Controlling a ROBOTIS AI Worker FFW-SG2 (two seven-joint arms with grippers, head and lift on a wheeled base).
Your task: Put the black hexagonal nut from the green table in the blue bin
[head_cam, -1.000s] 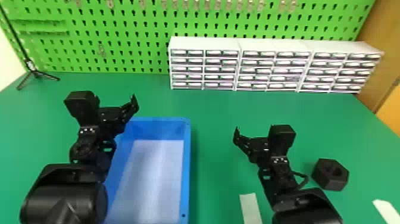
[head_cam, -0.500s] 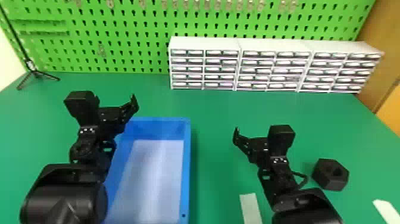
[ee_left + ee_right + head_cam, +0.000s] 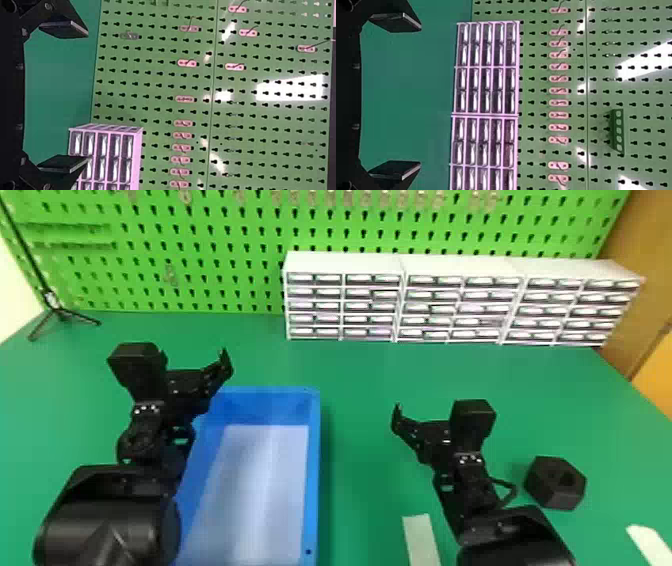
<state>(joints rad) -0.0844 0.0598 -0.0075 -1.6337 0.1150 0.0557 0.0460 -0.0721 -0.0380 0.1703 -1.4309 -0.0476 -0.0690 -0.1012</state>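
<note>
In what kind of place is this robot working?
It looks like a workshop or a robot test bench, though I cannot be sure which. A green pegboard with metal hooks stands behind the green table, and white cabinets of small drawers sit along the table's back edge.

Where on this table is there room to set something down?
Bare green table lies between the blue bin and right arm, and from that arm back to the white drawers. It's crowded beside the right arm, with the black nut and a pale strip, and where the left arm overlaps the bin.
</note>
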